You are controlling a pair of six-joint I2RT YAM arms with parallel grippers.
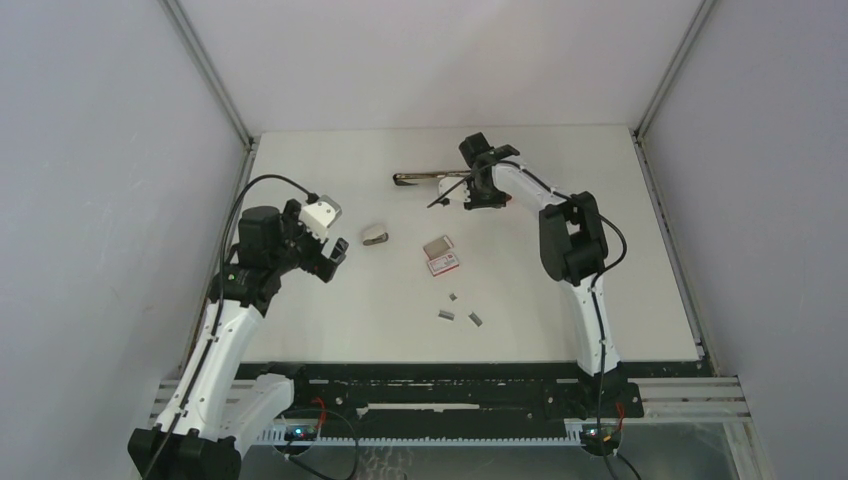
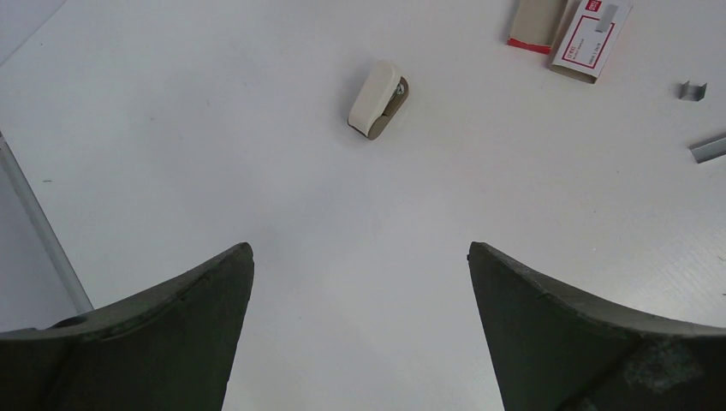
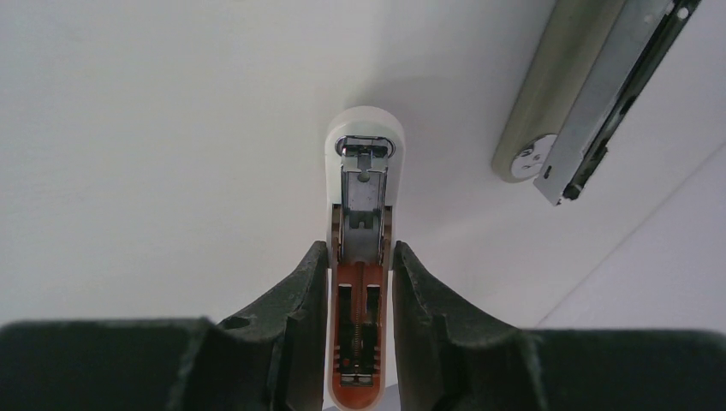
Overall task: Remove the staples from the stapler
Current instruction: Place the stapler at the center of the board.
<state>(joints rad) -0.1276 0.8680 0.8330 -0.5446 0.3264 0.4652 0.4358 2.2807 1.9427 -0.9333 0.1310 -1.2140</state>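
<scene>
The stapler lies opened at the back of the table. My right gripper is shut on its white top arm, whose orange inside with a spring faces the right wrist camera between my fingers. The beige base with the metal magazine lies apart at the upper right of that view. Three short grey staple strips lie on the table in front of the red-and-white box; two of them show in the left wrist view. My left gripper is open and empty, above the table at the left.
A small beige object lies between my left gripper and the box; it also shows in the left wrist view, as does the box. Grey walls close in the table on the left, back and right.
</scene>
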